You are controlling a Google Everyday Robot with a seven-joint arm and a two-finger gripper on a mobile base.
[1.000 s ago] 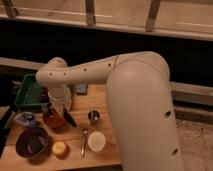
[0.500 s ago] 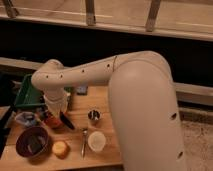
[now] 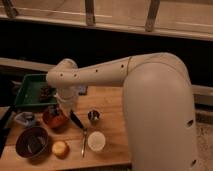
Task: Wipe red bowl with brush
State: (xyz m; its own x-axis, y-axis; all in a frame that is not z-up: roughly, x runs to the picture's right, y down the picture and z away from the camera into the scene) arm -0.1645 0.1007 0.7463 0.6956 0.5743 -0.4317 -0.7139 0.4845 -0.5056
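The gripper claw (image 3: 64,111) is pinched on one slim black brush (image 3: 76,120), well above the table, to the right of one glossy orange-red round bowl (image 3: 52,119). Below-left of it one dark maroon bowl (image 3: 31,143); below-right one silver fork (image 3: 83,142), one white cup (image 3: 96,141)

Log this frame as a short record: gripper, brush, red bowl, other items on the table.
red bowl: on the wooden table, in front of the green tray
gripper: shut, well above the table, right of the red bowl
brush: black, apparently held by the gripper, slanting down to the right
nearby: dark bowl, white cup, fork, small metal cup
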